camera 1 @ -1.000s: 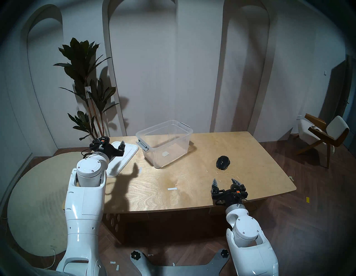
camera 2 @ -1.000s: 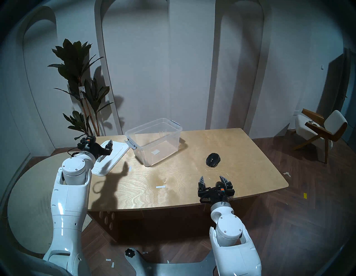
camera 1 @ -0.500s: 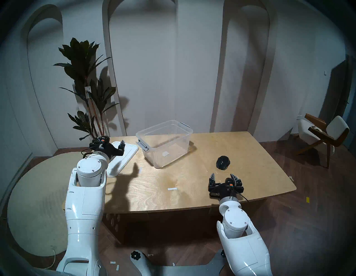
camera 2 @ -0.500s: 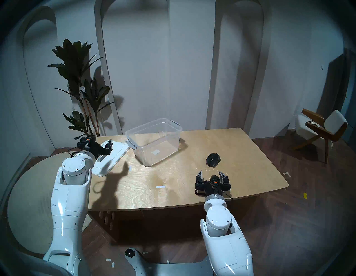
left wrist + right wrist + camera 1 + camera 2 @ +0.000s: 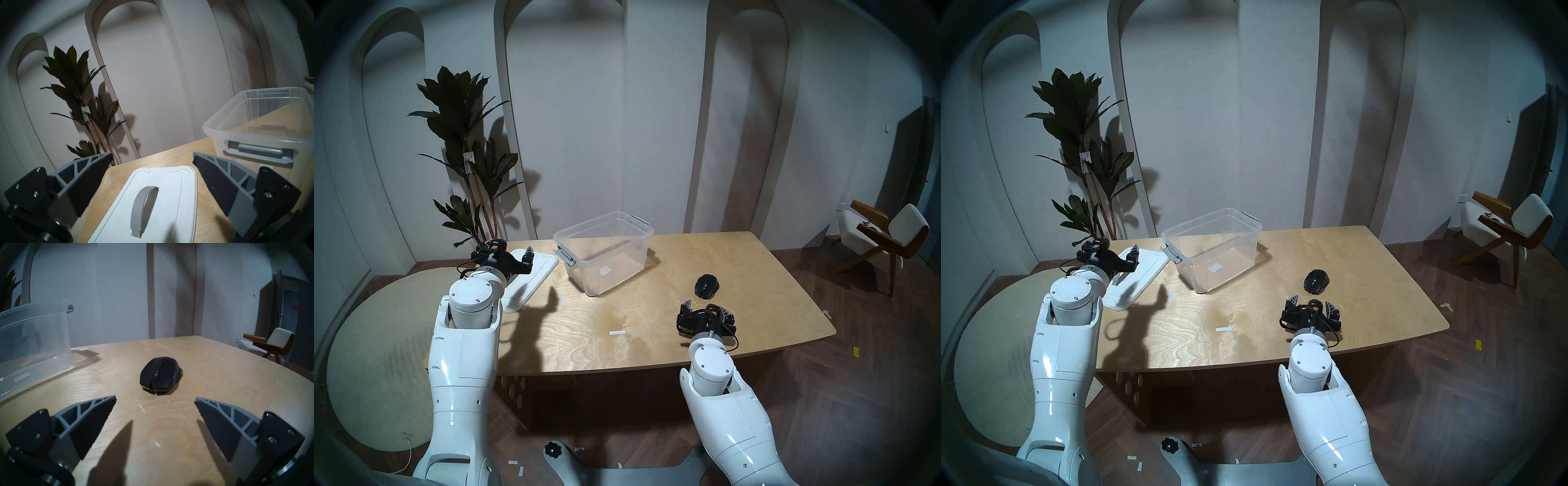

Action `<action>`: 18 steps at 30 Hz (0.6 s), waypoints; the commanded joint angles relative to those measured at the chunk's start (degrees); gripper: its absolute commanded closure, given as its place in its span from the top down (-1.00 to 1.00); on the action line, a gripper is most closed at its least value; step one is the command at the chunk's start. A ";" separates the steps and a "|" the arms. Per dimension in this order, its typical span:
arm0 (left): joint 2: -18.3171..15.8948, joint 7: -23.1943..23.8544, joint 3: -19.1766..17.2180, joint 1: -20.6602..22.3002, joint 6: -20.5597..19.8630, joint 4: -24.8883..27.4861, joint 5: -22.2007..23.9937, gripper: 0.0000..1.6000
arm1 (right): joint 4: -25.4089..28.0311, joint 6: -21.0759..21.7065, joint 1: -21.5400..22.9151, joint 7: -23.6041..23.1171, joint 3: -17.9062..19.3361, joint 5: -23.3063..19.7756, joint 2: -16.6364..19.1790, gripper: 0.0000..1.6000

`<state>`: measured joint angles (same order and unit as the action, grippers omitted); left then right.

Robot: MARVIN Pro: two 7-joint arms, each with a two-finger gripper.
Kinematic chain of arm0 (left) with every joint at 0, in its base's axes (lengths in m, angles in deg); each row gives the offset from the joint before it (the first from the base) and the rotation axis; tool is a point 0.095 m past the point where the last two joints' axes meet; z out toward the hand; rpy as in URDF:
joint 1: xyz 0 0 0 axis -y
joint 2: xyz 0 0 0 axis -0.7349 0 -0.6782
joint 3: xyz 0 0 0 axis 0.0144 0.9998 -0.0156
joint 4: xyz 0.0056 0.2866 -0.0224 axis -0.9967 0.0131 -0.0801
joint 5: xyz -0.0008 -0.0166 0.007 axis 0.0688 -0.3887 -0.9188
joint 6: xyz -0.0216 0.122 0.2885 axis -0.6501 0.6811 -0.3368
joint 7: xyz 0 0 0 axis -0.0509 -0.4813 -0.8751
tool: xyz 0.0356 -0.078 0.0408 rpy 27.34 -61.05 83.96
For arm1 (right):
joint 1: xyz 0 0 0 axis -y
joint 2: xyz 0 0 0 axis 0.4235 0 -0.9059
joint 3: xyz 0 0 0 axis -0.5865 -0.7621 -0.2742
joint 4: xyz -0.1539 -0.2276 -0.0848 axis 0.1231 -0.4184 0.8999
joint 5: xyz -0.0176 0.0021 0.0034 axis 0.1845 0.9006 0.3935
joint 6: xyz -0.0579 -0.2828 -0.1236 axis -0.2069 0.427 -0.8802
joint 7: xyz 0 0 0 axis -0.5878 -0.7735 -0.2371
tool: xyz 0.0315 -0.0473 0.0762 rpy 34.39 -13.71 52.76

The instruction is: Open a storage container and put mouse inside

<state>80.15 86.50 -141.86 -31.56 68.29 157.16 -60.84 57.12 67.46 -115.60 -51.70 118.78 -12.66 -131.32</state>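
Right pincer spread just short of mouse; left pincer spread over lid; storage container lidless.

We count one clear storage container, one white lid with one grey handle, and one black mouse on one tabletop. We count two grey latches on the container. We see two arms, each with one tool, left tool and right tool, plus one plant and one chair.

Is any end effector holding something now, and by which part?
Nothing is held. The right end effector is open, short of the mouse; the left end effector is open above the lid.
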 commanded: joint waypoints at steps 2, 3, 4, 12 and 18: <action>-0.27 0.07 0.00 0.83 0.39 1.22 0.17 1.00 | -1.17 -0.66 6.83 7.22 -3.38 -5.25 -1.17 1.00; -0.29 0.05 0.02 0.83 0.39 1.22 0.20 1.00 | -1.92 -0.72 7.85 8.44 -3.86 -5.89 -1.41 1.00; -0.31 0.03 0.03 0.82 0.38 1.21 0.22 1.00 | -1.75 -0.92 8.03 9.42 -4.29 -6.64 -1.45 1.00; -0.44 -0.07 0.14 0.78 0.38 1.25 0.42 1.00 | -4.42 0.98 12.06 12.44 -4.90 -10.80 -2.78 1.00; -0.55 -0.15 0.23 0.74 0.38 1.28 0.57 1.00 | -8.39 2.82 15.77 14.36 -3.15 -14.58 -4.33 1.00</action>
<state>79.86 86.18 -141.63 -31.57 68.29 157.15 -60.38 50.41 68.70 -105.61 -38.95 114.12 -24.80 -133.43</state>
